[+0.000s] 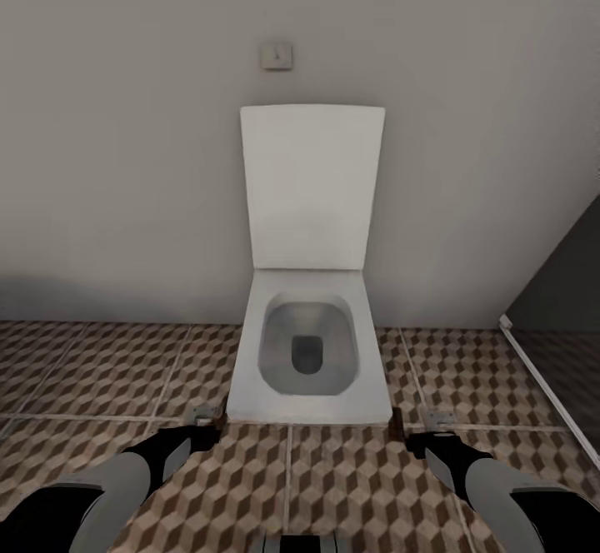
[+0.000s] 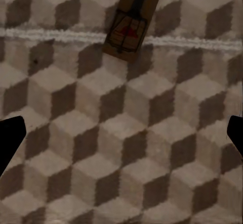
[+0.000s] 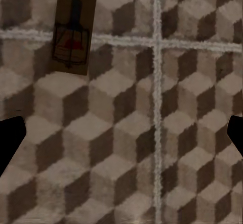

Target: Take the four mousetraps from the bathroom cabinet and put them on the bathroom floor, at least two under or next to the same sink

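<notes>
Grey-white plaster wall [image 1: 125, 161] takes up the upper part of the head view, with a small square plate [image 1: 277, 56] fixed high on it. Below runs the bathroom floor [image 1: 350, 486], large tiles in a brown, beige and white cube print with thin pale grout lines. A white toilet [image 1: 310, 345] stands against the wall, its lid [image 1: 312, 186] raised upright and the grey bowl open. At the far right a dark panel [image 1: 567, 303] with a white edge comes down to the floor.

Both arms reach forward low over the tiles. The left gripper [image 1: 198, 439] hangs near the toilet's front left corner, its fingers [image 2: 9, 143] wide apart with nothing between them. The right gripper [image 1: 423, 442] hangs near the front right corner, equally spread and empty.

One mousetrap [image 2: 132, 21] lies flat on the floor across a grout line, ahead of the left gripper. A second mousetrap [image 3: 74, 31] lies flat across another grout line ahead of the right gripper, beside a grout crossing.
</notes>
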Controlling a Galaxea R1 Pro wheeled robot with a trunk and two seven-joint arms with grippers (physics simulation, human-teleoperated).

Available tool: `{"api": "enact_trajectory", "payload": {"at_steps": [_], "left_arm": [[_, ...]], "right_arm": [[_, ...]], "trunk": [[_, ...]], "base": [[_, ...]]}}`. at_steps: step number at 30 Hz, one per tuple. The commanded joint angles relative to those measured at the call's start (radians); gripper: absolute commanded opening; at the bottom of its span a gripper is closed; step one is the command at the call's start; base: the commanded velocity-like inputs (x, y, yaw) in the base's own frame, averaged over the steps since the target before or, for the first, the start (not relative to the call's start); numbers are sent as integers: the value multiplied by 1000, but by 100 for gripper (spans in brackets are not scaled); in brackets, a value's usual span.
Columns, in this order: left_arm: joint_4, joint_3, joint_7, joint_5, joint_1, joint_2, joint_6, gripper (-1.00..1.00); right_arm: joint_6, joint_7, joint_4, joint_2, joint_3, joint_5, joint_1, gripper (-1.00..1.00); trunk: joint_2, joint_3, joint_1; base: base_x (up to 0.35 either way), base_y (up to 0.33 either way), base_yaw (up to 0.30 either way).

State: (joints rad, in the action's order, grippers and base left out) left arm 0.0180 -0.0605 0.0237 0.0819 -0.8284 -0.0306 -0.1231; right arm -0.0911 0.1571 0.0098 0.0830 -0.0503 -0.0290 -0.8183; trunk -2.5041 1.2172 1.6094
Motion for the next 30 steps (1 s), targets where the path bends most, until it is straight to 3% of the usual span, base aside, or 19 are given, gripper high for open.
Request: {"api": "enact_trajectory", "payload": {"at_steps": [1, 30], "left_arm": [[2, -6, 2, 9, 0, 0, -6, 100], [1, -7, 2, 9, 0, -2, -6, 100]], "right_arm": [[-4, 2, 1, 0, -5, -3, -1, 100], [-4, 2, 1, 0, -5, -3, -1, 100]], "trunk": [[0, 1, -1], [0, 1, -1]], "base": [[-341, 0, 0], [-346, 0, 0]]}}
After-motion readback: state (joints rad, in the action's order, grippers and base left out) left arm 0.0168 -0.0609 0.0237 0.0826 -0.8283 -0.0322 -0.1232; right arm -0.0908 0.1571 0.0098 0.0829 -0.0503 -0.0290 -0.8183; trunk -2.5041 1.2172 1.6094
